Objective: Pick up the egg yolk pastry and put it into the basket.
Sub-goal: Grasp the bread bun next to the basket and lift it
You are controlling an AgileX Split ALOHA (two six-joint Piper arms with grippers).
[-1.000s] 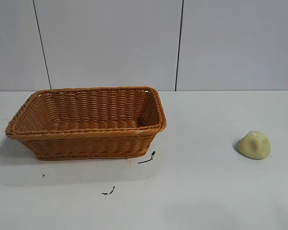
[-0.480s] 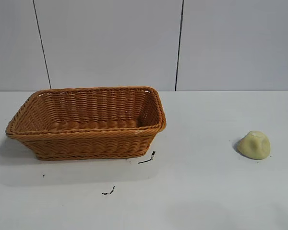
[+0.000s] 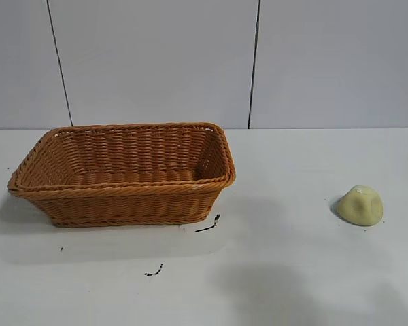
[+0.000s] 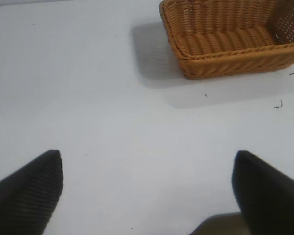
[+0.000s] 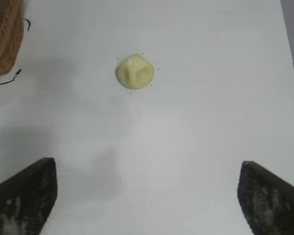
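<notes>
Black right gripper (image 5: pixel 147 196) spread wide, angled down toward egg yolk pastry (image 5: pixel 134 71).

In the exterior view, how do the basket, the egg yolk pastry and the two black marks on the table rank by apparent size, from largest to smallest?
1. The basket, by far the largest.
2. The egg yolk pastry.
3. The black mark by the basket's corner and the black mark nearer the camera: both tiny and too alike to rank.
</notes>
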